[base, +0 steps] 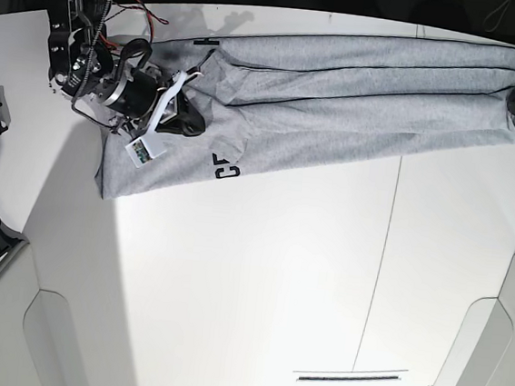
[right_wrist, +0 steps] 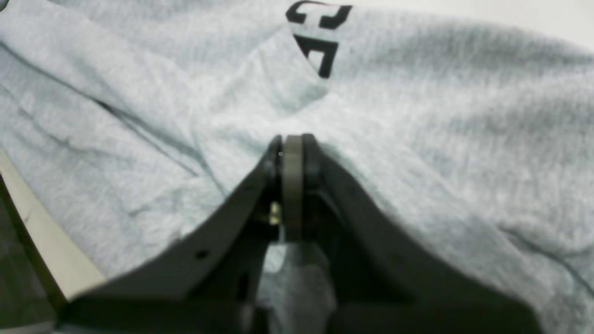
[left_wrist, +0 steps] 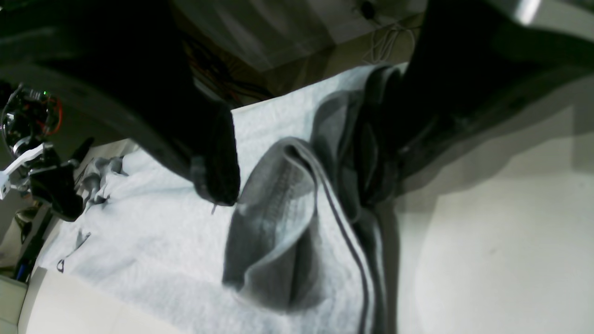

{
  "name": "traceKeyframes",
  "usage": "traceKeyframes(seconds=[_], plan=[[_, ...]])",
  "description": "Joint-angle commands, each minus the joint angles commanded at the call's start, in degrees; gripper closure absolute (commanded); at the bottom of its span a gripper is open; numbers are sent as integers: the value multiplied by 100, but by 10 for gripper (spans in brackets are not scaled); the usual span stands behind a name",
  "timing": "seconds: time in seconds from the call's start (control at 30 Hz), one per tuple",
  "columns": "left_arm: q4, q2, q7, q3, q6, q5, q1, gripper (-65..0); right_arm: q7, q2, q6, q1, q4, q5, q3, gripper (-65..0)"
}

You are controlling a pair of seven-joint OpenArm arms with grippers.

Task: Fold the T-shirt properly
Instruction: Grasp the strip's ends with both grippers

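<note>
T-shirt (base: 341,87), heather-grey, lies stretched in a long folded band across the far part of the white tabletop (base: 259,275), black lettering (right_wrist: 320,37) showing near one end. The right claw (right_wrist: 292,144) is pressed together, holding nothing, its tips over the cloth at that end. The left claw (left_wrist: 306,153) stands apart, its two dark fingers (left_wrist: 218,162) either side of a bunched hem at the opposite end.
</note>
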Motion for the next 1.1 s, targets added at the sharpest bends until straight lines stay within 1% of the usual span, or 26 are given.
traceKeyframes(seconds=[0.07, 0.1, 0.2, 0.3, 0.33, 0.37, 0.5, 0.63, 0.77, 0.8, 0.87, 0.93, 1.0, 1.1], plan=[[28, 2, 0, 0, 0, 0, 105, -412, 0, 0, 0, 0, 0, 0, 0, 0], [61, 2, 0, 0, 0, 0, 188, -376, 2, 0, 0, 0, 0, 2, 0, 0], [225, 20, 0, 0, 0, 0, 372, -192, 35, 0, 0, 4, 0, 2, 0, 0], [321, 15, 0, 0, 0, 0, 365, -72, 44, 0, 0, 31, 0, 26, 2, 0], [319, 17, 0, 0, 0, 0, 365, -23, 42, -2, 0, 48, 0, 37, 2, 0], [319, 15, 0, 0, 0, 0, 365, 0, 42, 0, -2, 66, 2, 98, 11, 0], [387, 0, 0, -2, 0, 0, 317, 0, 33, 0, 0, 92, 13, 509, 260, 0], [925, -114, 0, -2, 0, 0, 299, 0, -44, 0, 2, 92, 26, 916, 787, 0], [1379, -227, 0, -2, 0, 0, -216, 0, -138, 0, 13, 94, 31, 1207, 1349, 0], [1416, -258, 0, -2, 0, 0, -378, 0, -199, 0, 48, 94, 35, 1263, 1464, 0], [1434, -330, 0, -2, 0, 0, -697, 0, -446, 0, 48, 92, 35, 1412, 1665, 0], [1445, -382, 0, -2, 0, 248, -925, 0, -612, 2, 48, 92, 35, 1532, 1816, 0], [1578, -376, 0, -2, 0, 296, -1032, 0, -623, 0, 48, 94, 35, 1580, 1917, 0], [2247, -267, 0, 0, 0, 375, -1010, 0, -625, 0, 48, 94, 35, 1657, 1952, 0]])
